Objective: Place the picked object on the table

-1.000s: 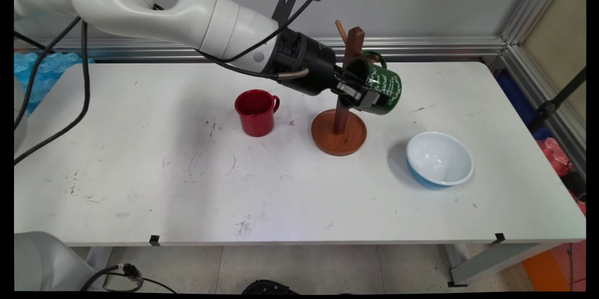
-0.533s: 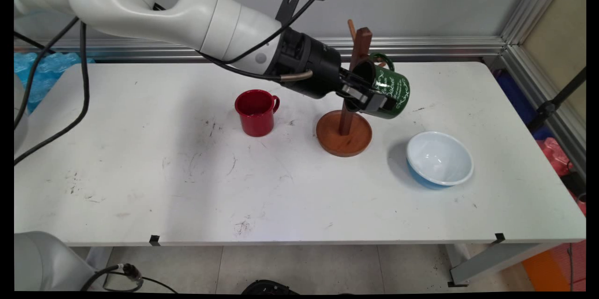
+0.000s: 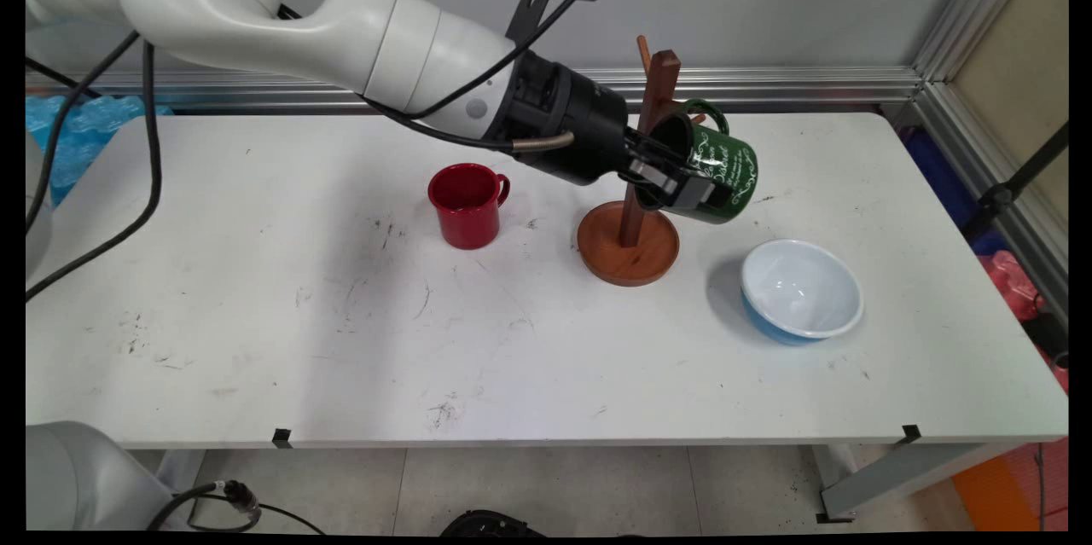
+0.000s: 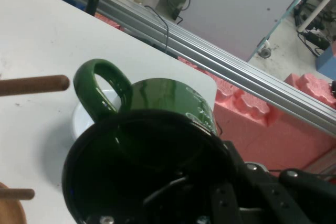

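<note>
The pincer (image 3: 682,182) is gripping the green mug (image 3: 712,170) by its rim, holding it tilted against the wooden rack (image 3: 631,229), handle (image 4: 100,85) just off a peg (image 4: 34,85).

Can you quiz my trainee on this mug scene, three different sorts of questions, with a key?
1. True or false: the claw grips the green mug by its rim.
2. Which stands nearest the rack? A red mug B bowl
3. Fill in: the green mug's handle is next to a wooden ___.

Key: 1 true; 2 A; 3 peg.
</note>
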